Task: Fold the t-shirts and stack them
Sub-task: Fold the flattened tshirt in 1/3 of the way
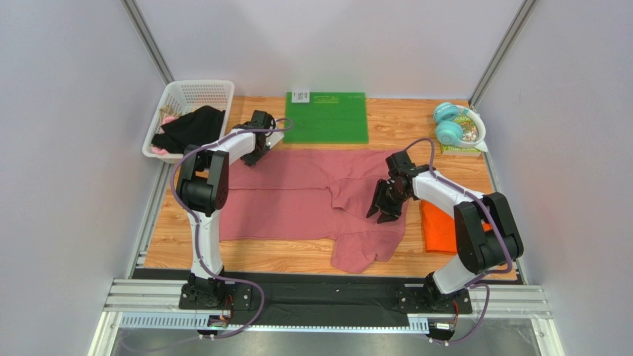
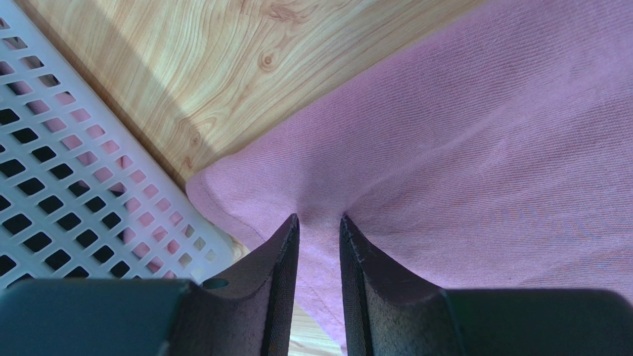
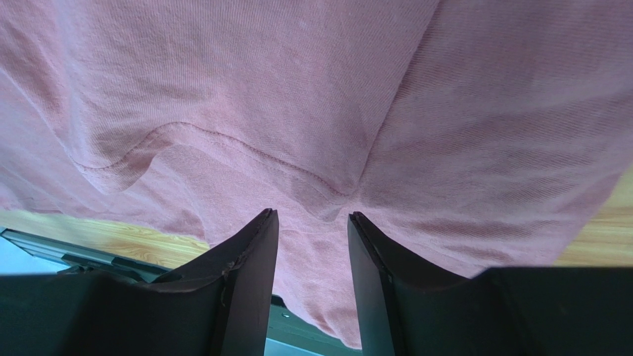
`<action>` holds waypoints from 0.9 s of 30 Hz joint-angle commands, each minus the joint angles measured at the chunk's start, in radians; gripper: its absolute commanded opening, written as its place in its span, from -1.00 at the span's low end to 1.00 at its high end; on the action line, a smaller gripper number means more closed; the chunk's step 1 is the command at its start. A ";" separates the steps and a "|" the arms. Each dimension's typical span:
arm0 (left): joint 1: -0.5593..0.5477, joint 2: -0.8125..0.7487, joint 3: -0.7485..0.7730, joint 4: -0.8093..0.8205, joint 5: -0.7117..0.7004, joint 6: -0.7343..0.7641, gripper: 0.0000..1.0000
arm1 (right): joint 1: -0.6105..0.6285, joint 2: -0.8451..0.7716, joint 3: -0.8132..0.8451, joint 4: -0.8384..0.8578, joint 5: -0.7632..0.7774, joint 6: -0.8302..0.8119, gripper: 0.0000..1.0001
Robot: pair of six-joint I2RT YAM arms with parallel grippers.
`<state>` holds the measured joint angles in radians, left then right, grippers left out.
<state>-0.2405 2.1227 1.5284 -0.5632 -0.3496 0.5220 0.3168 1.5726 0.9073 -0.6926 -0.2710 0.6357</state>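
The dusty rose-pink t-shirt [image 1: 290, 200] lies spread across the wooden table, with a bunched sleeve near the front edge. My left gripper [image 1: 256, 154] sits at the shirt's far left corner. In the left wrist view its narrow jaws [image 2: 319, 217] stand slightly apart over the pink cloth [image 2: 461, 148]. My right gripper [image 1: 383, 211] is on the shirt's right side. In the right wrist view its jaws are open over a seamed fold of the pink cloth [image 3: 297, 89]. The orange t-shirt [image 1: 437, 226] lies folded at the right, partly hidden by the right arm.
A white mesh basket [image 1: 195, 90] holding a black garment [image 1: 189, 127] stands at the back left, close to the left gripper [image 2: 59, 178]. A flat green mat [image 1: 327, 119] lies at the back centre. Teal headphones [image 1: 449, 126] rest at the back right.
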 commanded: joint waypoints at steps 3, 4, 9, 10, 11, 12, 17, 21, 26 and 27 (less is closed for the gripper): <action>0.010 -0.017 -0.005 -0.044 0.012 -0.010 -0.32 | 0.011 -0.002 -0.028 0.067 -0.020 0.030 -0.15; 0.010 -0.018 -0.005 -0.044 0.011 -0.008 -0.32 | 0.011 0.000 -0.028 0.067 -0.005 0.029 -0.16; 0.010 -0.018 -0.007 -0.043 0.012 -0.008 -0.32 | 0.011 0.017 -0.019 0.065 0.027 0.024 -0.39; 0.010 -0.018 -0.007 -0.044 0.012 -0.008 -0.32 | 0.011 0.017 -0.016 0.065 0.035 0.022 -0.43; 0.010 -0.018 -0.008 -0.044 0.012 -0.008 -0.32 | 0.011 0.018 -0.015 0.065 0.041 0.021 -0.53; 0.010 -0.020 -0.008 -0.044 0.012 -0.008 -0.32 | 0.011 0.020 -0.013 0.064 0.045 0.021 -0.58; 0.010 -0.017 -0.011 -0.041 0.012 -0.005 -0.32 | 0.011 0.032 -0.004 0.062 0.053 0.016 -0.70; 0.010 -0.017 -0.014 -0.037 0.009 -0.005 -0.32 | 0.011 0.021 -0.004 0.053 0.059 0.009 -0.84; 0.010 -0.018 -0.016 -0.033 0.011 -0.005 -0.32 | 0.010 -0.029 -0.011 -0.005 0.084 -0.004 -0.99; 0.010 -0.017 -0.016 -0.033 0.011 -0.004 -0.32 | 0.011 -0.052 -0.011 -0.015 0.088 -0.007 -0.99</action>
<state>-0.2405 2.1227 1.5288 -0.5632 -0.3496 0.5224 0.3244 1.5967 0.8825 -0.6693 -0.2192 0.6460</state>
